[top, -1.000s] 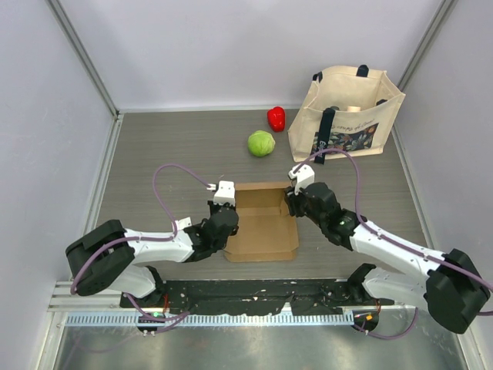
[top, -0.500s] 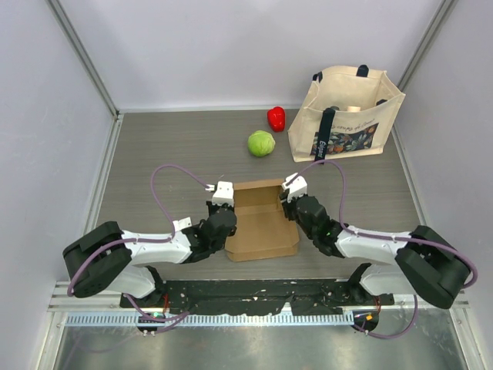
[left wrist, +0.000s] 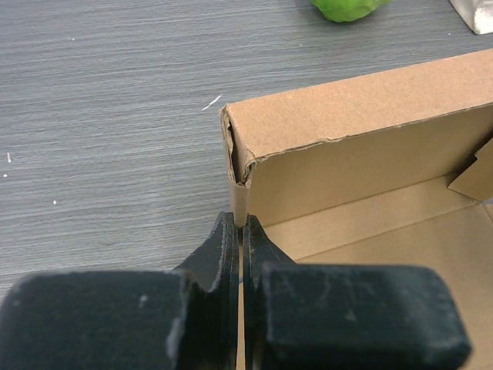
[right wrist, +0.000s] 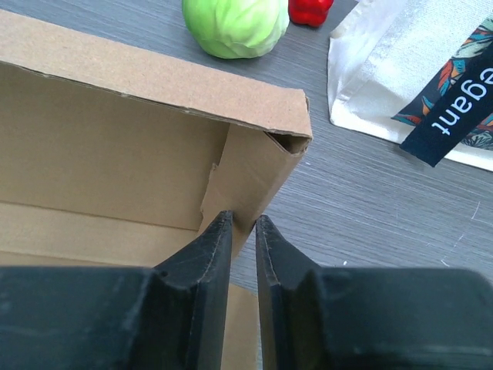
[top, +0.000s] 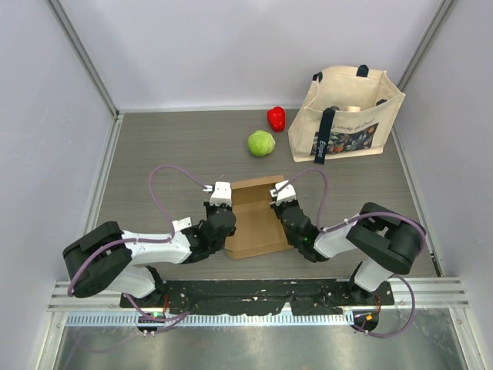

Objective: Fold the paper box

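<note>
Your left gripper (left wrist: 240, 225) is clamped tight on the left wall of the paper box (top: 256, 223), just short of its far corner. Your right gripper (right wrist: 243, 222) straddles the right wall with a narrow gap between the fingers; I cannot tell whether it has bitten.

The box lies open on the table (top: 154, 154), nearer you than the tote bag (top: 347, 114) and to its left. A green cabbage (top: 261, 143) sits just left of the bag.

Watch the far left corner: its fold looks crumpled and split. If you pull the walls unevenly, you could tear it or skew the box.
</note>
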Robot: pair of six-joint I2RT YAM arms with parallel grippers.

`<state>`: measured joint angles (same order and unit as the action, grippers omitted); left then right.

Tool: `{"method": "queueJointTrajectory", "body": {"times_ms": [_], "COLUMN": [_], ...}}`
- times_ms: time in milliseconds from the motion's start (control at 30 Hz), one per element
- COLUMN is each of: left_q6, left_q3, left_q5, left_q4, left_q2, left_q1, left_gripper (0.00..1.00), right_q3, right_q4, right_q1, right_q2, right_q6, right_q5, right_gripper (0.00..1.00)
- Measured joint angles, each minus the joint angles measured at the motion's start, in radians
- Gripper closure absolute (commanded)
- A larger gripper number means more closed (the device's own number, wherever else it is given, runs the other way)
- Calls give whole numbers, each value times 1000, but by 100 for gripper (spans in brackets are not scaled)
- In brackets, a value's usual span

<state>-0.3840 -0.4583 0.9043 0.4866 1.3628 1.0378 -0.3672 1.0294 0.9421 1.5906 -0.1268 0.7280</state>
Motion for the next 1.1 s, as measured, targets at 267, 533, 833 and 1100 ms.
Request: {"method": "queueJointTrajectory", "body": {"times_ms": [267,533,833,1100], "left_q6": [0,-5,-11,-29], "left_q3": [1,1,1,1], "left_q5": [5,2,-1,-19], "left_q4": [0,4,3,11], "left_q2": [0,0,1,1], "left_q1": [0,1,1,1], "left_gripper": [100,100,100,100], "right_q3": [-11,-89,-89,-15], "right_q4": [138,211,209,-189], "right_q1": [4,66,116,-66], "right_q2": [92,193,212,-220], "right_q6": [-33,-91,-114,153], "right_q5": [36,282,376,-52], "right_gripper": [95,99,76,46]}}
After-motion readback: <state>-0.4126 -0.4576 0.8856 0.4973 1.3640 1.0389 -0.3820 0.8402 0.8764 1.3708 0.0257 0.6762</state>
